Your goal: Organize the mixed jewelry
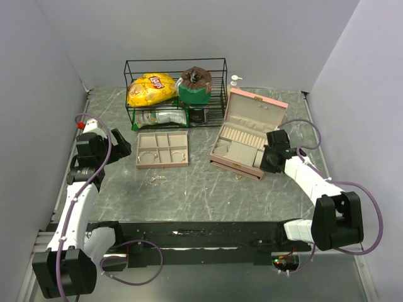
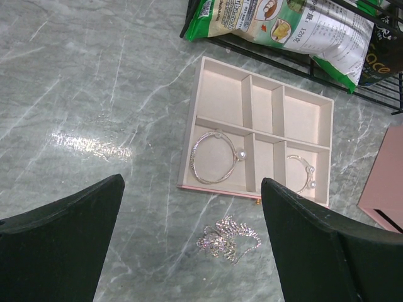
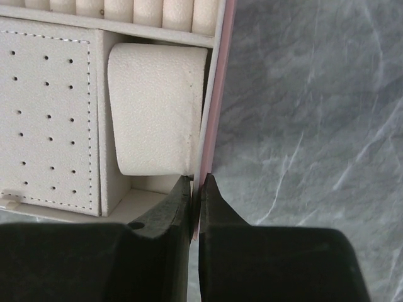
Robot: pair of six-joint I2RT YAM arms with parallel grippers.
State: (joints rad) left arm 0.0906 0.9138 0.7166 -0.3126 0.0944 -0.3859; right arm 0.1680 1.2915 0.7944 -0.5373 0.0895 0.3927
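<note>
While the left claw [image 2: 192, 251] hangs with its black fingers spread wide and nothing between them, the tangled silver chain [image 2: 228, 239] lies on the marble-patterned table [image 2: 94, 94] just off the near edge of the beige tray [image 2: 220, 94]. In my left wrist view it falls between the two fingers, closer to the right one. A thin pearl bangle [image 2: 240, 153] sits in the tray's near-left compartment, and a smaller hoop [image 2: 310, 170] in its near-right one. To the right of the tray, the right claw [image 3: 196, 195] is clenched on the thin side wall of the pink box [image 3: 216, 94], whose lining is pebbled cream with a perforated panel and a rounded cushion. Behind the tray stands a black wire rack [image 1: 214, 75]. It holds a glossy yellow bag [image 1: 152, 88] reading "Lay's" and a green-and-white packet [image 2: 283, 25] marked "120g".
</note>
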